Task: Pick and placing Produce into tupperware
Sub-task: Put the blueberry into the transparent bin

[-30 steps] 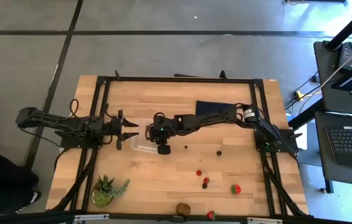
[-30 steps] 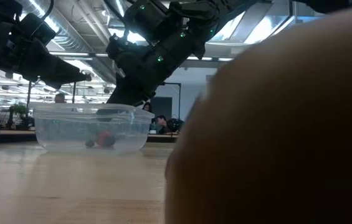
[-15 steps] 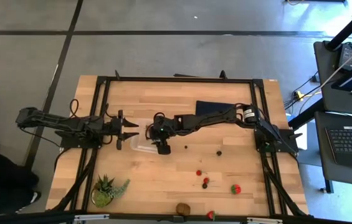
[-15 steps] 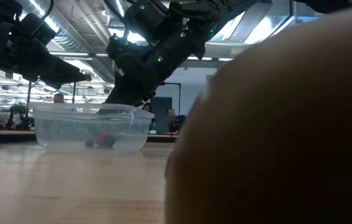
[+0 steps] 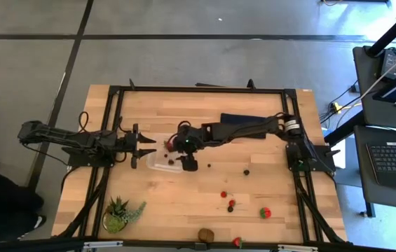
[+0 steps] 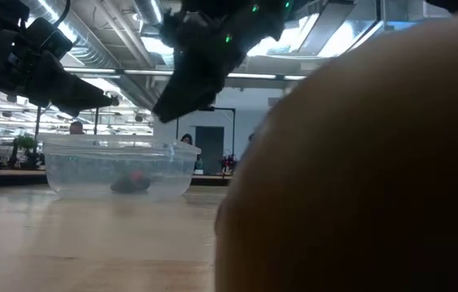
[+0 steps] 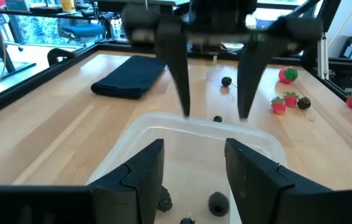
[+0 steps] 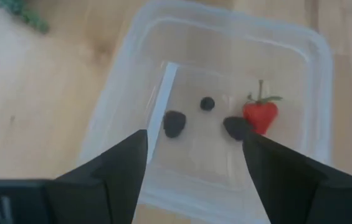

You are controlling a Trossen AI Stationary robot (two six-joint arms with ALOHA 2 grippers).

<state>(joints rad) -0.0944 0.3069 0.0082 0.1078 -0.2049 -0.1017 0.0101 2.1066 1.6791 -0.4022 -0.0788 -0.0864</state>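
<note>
The right gripper (image 5: 188,163) hangs over the tupperware (image 8: 316,74) with its jaws wide and empty, so the step in hand looks like a release just made and a lift clear. To do that well the arm should rise straight up until the jaws are above the rim, then swing toward the loose produce, without nudging the light container. Inside the tupperware, directly below the open jaws, lie a strawberry (image 8: 260,116) and three dark berries (image 8: 174,122) (one touching the strawberry). The left gripper (image 5: 141,147) hovers above the container's left edge, higher than the rim, jaws part-open with nothing between them. Still on the desk (image 5: 183,203) are other strawberries (image 5: 265,211), several dark berries and a brown kiwi-like fruit (image 5: 206,234), well apart from both jaws.
</note>
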